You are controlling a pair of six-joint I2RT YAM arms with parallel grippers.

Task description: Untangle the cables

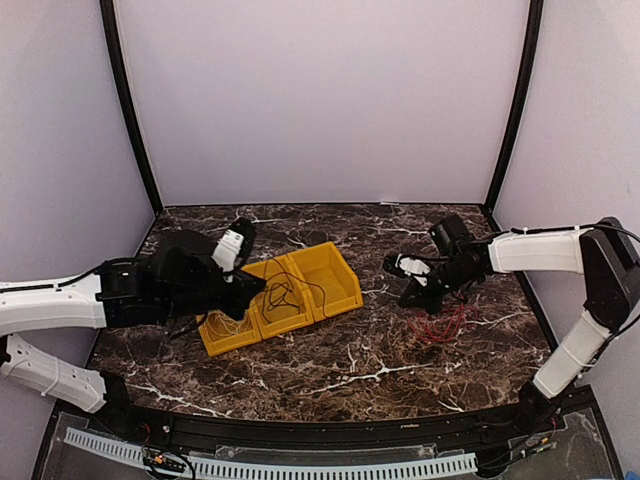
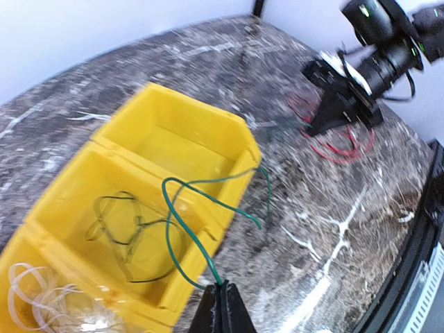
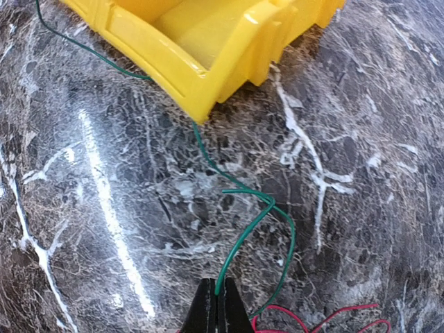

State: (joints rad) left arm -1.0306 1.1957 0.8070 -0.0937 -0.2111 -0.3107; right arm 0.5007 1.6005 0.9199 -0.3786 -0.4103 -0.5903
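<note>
Currently: left tool [image 2: 220,293], right tool [image 3: 218,300] each clamped on green wire [image 3: 232,253], likely stretching it clear of bin [image 3: 208,76]; red wire [image 1: 440,325] on bench [image 1: 350,370], white wire [image 2: 35,291] binned.

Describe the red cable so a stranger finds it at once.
Find the yellow three-compartment bin in the middle of the marble table. Right of it, beneath the right gripper, the red cable lies loosely coiled. It alone is red and wholly outside the bin.

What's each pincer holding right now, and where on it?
Both hold the green cable: left pincer near one end, up above the yellow bin, right pincer near the red cable.
</note>
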